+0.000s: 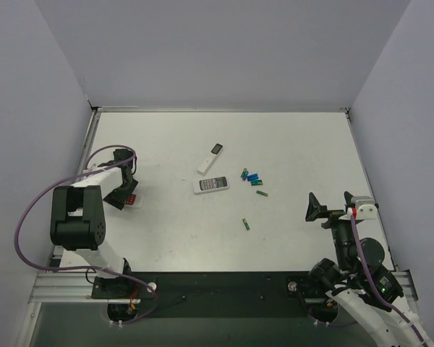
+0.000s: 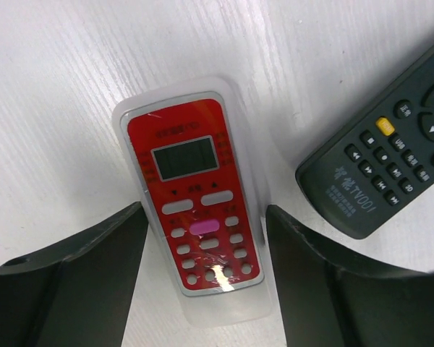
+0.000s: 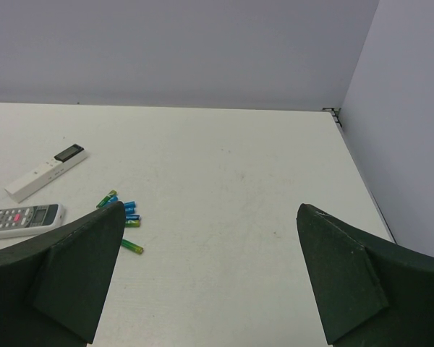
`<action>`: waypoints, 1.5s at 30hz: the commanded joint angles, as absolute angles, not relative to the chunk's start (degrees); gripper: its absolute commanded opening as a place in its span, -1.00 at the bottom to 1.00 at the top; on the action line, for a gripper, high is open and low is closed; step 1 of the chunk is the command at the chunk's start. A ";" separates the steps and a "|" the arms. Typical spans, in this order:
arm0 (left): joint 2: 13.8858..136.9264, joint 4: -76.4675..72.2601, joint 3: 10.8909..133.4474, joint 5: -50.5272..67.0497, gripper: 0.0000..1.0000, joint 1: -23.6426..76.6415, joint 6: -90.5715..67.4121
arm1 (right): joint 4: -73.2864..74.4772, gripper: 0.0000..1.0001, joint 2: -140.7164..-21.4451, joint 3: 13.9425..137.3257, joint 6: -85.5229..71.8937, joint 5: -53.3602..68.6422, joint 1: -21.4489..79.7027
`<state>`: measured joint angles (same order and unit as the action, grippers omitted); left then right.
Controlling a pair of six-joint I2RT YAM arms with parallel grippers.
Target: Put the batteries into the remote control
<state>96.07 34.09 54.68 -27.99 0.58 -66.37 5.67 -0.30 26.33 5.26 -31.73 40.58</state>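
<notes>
The left claw stands open astride the red-faced remote control, lying buttons-up at centre frame on the counter; close squarely on its long white edges, clear of the black remote at right, to flip it over.

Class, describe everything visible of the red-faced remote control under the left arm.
The short rectangular remote control with red face and white rim has a grey screen, white buttons and one pink, under clear film. It lies face up on the white table, between the open jaws of the left gripper; contact unclear.
</notes>
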 commanded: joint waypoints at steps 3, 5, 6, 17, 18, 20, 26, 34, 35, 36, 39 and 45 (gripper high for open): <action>92.21 30.59 48.26 -21.90 0.37 0.53 -65.83 | 4.04 1.00 12.57 27.95 4.75 -31.20 40.52; 90.01 28.66 44.93 -20.75 0.21 0.61 -65.39 | 4.13 1.00 12.31 28.30 3.69 -29.89 40.34; 87.65 28.04 43.87 -19.87 0.15 0.70 -64.61 | 4.13 1.00 12.13 28.47 3.17 -29.45 40.34; 62.97 14.78 33.23 -7.92 -0.26 4.39 -53.97 | 14.06 1.00 -13.84 41.47 -8.96 -11.80 40.34; 60.84 13.37 32.53 -5.65 -0.34 5.87 -52.83 | 14.32 1.00 -16.06 43.22 -9.92 -7.34 40.34; 54.80 8.36 30.24 -3.52 -0.47 7.46 -52.03 | 14.50 1.00 -22.92 44.82 -12.29 -4.14 40.34; 44.32 -6.13 25.50 5.35 -0.59 14.05 -50.98 | 15.38 1.00 -38.46 49.83 -17.31 10.62 40.34; 41.92 -33.97 18.46 14.59 -0.66 21.61 -56.07 | 4.86 1.00 -54.30 49.32 -28.63 25.65 40.52; 42.27 -35.67 18.37 14.42 -0.66 22.67 -56.07 | 1.61 1.00 -54.84 46.96 -32.22 29.14 40.52; 42.62 -37.42 18.20 14.33 -0.66 24.42 -56.07 | -6.42 1.00 -55.37 45.45 -34.52 30.83 40.60; 44.03 -42.96 18.46 13.89 -0.66 27.41 -56.42 | -18.75 1.00 -58.26 42.37 -40.75 35.14 41.04; 46.49 -51.15 19.07 12.92 -0.67 29.88 -58.97 | -37.04 1.00 -66.26 41.49 -47.89 41.47 41.31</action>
<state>45.69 -39.18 17.69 12.86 28.58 -56.95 -16.32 -63.07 41.63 -40.25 33.52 40.62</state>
